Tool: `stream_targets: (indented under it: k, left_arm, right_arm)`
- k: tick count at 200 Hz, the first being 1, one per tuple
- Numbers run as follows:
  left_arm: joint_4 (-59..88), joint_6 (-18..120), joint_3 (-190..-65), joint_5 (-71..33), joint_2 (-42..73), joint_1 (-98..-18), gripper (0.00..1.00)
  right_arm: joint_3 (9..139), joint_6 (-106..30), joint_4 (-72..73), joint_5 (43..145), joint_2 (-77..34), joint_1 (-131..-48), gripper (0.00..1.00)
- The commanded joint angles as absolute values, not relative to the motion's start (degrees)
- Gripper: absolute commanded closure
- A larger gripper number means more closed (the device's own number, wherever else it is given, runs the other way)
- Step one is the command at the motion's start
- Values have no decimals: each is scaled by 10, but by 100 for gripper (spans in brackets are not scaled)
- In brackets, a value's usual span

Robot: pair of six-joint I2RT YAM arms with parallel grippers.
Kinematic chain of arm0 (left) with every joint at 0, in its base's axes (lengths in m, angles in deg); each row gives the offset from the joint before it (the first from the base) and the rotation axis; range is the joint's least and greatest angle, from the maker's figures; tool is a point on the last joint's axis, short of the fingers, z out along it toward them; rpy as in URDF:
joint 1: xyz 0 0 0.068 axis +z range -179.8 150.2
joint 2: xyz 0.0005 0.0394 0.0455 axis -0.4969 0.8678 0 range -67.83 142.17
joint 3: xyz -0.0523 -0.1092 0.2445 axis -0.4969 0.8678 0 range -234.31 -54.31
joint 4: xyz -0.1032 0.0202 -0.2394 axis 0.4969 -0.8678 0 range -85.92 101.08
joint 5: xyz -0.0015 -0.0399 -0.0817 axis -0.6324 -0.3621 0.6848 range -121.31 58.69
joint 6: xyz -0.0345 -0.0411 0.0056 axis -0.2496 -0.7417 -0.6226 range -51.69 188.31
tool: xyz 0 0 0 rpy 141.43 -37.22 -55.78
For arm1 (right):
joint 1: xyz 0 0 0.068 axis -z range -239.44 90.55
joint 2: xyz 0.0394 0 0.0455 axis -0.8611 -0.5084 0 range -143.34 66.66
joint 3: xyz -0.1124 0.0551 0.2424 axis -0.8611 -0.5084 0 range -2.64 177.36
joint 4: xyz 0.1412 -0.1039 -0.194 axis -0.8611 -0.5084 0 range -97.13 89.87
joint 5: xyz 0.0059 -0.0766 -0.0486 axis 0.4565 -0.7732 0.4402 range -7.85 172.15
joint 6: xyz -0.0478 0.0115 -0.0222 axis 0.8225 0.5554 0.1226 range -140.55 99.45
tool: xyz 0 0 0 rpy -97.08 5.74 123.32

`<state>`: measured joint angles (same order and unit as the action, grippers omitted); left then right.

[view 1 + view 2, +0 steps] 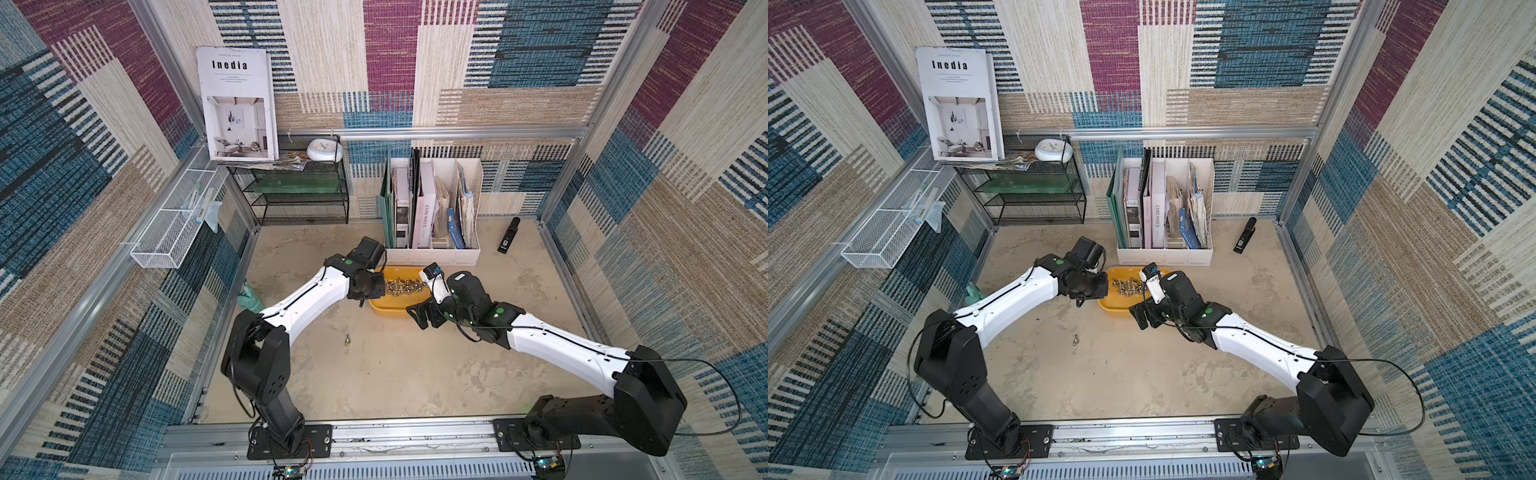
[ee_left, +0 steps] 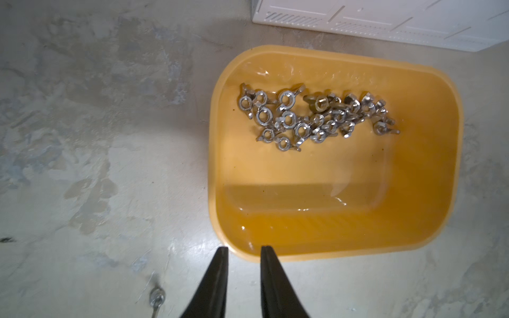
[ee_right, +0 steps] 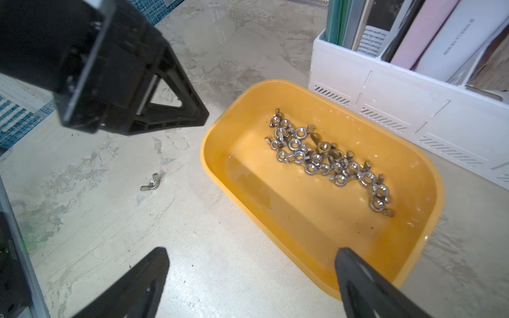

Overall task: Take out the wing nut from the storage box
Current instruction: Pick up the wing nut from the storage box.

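Note:
The yellow-orange storage box [image 1: 388, 311] [image 1: 1113, 311] sits mid-table, just in front of the file holder. Several silver wing nuts [image 2: 316, 118] [image 3: 327, 162] lie heaped in its far half. One wing nut [image 1: 346, 340] [image 1: 1075, 340] [image 3: 150, 185] lies alone on the table outside the box. My left gripper [image 2: 243, 249] hovers over the box's left near corner, its fingers a narrow gap apart with nothing between them. My right gripper [image 3: 252, 253] stands wide open and empty at the box's near right rim [image 3: 209, 165], one finger over the box's inside.
A white file holder [image 1: 432, 249] with books stands right behind the box. A black stapler [image 1: 509, 235] lies at the back right. A black wire shelf [image 1: 299, 195] and a white mesh basket [image 1: 166, 241] are at the back left. A green object [image 1: 249, 297] lies by the left wall.

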<state>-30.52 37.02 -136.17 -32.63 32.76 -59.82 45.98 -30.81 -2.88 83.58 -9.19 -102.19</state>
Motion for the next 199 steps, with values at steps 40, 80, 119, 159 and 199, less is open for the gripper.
stream_targets:
  k: [40, 80, 119, 159, 199]
  left_arm:
    - [-369, 333, -1477, -316, 443, -600, 84]
    - [-393, 317, -1541, -327, 506, -600, 83]
    - [-420, 311, -1596, -346, 558, -600, 83]
    - [-436, 300, -1623, -372, 585, -597, 83]
    - [-439, 302, -1638, -371, 604, -593, 82]
  right_arm:
    - [447, -315, -27, 794, -70, -1011, 1]
    - [451, -308, -33, 788, -69, -1003, 1]
    - [453, -302, -35, 788, -71, -996, 1]
    - [456, -297, -34, 793, -76, -990, 1]
    - [462, -294, -33, 802, -83, -986, 1]
